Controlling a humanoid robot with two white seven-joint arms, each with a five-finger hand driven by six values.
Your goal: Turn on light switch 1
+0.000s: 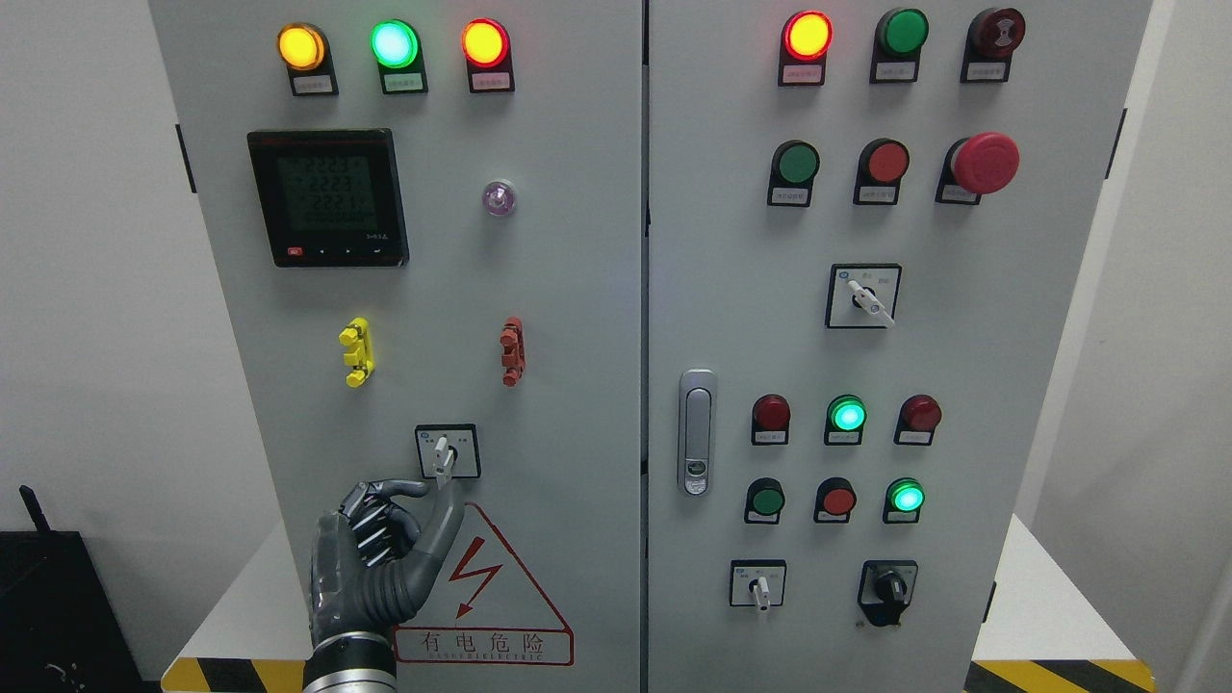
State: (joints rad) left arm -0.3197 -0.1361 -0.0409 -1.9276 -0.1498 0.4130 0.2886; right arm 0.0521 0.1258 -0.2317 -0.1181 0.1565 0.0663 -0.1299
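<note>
Three lamps glowing along top of left door: amber, green, red. Meter sitting below them, digits showing faint. Yellow clip and red clip sticking out lower down. Warning triangle showing near bottom. Right door: mushroom button standing out red, door handle sitting at left edge.

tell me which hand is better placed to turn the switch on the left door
Left. The left hand is already raised just under the rotary switch on the left door, fingertips pinched near its white lever. The right hand isn't in view.
</note>
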